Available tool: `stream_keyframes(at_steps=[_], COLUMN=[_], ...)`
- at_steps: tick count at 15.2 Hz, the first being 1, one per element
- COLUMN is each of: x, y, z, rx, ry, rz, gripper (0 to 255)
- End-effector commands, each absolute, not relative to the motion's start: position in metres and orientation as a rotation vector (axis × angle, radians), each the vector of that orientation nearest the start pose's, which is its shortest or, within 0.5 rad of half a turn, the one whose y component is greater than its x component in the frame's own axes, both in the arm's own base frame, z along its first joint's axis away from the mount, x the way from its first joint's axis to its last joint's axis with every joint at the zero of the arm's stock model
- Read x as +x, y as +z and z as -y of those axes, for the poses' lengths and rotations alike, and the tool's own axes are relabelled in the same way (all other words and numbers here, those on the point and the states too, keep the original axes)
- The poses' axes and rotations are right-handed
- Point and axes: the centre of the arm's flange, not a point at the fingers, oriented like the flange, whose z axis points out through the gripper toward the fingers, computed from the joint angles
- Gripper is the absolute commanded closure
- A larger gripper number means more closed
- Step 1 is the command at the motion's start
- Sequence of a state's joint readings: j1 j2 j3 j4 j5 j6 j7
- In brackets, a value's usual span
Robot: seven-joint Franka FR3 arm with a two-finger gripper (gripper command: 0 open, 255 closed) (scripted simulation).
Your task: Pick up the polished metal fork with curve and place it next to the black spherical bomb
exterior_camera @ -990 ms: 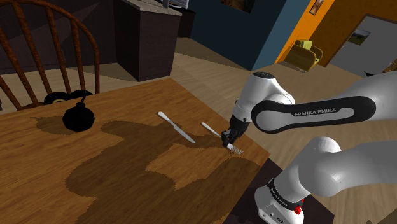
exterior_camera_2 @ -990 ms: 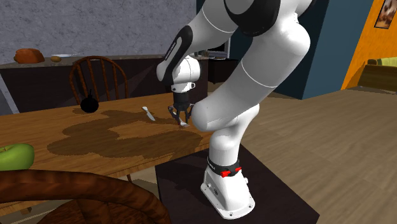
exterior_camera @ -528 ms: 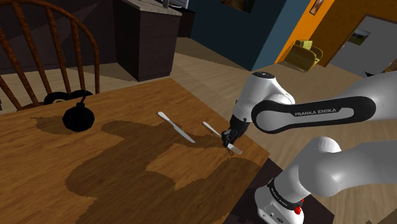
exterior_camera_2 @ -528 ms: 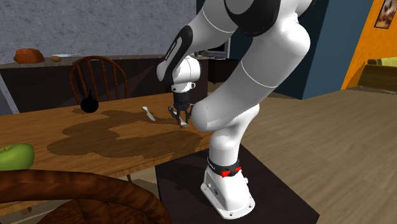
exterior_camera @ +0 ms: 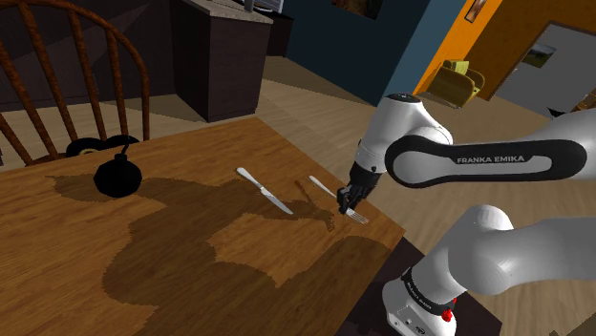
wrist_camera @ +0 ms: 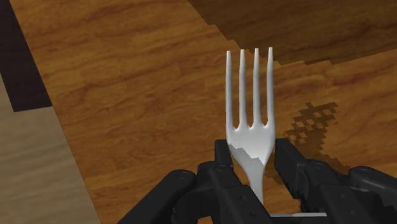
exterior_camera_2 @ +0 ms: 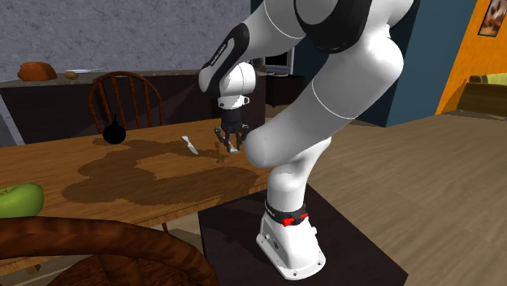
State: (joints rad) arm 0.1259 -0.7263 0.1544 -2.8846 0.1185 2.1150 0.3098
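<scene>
Claw (wrist_camera: pixel 251 162): closed on the fork (wrist_camera: pixel 249 105), both fingers (wrist_camera: pixel 222 158) pressed against its neck.
Fork: the tines point out past the fingertips. Its shadow lies apart from it on the wood, so it looks to be hanging just clear of the tabletop (exterior_camera: pixel 191 262).
Bomb (exterior_camera: pixel 117 178): black and round, resting on the tabletop well apart from the claw, beyond the knife.
Knife (exterior_camera: pixel 265 190): lies flat near the claw, between it and the bomb.
Step in hand: most likely the carry, with the grasp made and the crossing to the bomb not yet done.
Doing it well: gain some height first so the tines pass over the knife. Keep the clasp firm, since a thin neck may pivot. Lower the fork beside the bomb without touching it, because a ball that round would likely roll.
Edges: the tabletop's edge runs just beside the claw, on the side of the stand (exterior_camera_2: pixel 349 244), with floor below. A slip here could send the fork off, so moving inward early seems wise.
Open room: bare wood lies past the knife and on the bomb's near side. A chair (exterior_camera_2: pixel 122 76) rises beyond the bomb, so setting down on the claw's side of it looks freest.
</scene>
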Motion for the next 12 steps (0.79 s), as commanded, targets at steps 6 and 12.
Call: stream_keyframes(at_steps=[6, 12], x=[0.289, 0.289], y=[0.405, 0.436], z=[-0.081, -0.081], rx=[-3.149, -3.149], ry=[0.069, 0.069], rz=[-0.212, -0.212], gripper=[255, 255])
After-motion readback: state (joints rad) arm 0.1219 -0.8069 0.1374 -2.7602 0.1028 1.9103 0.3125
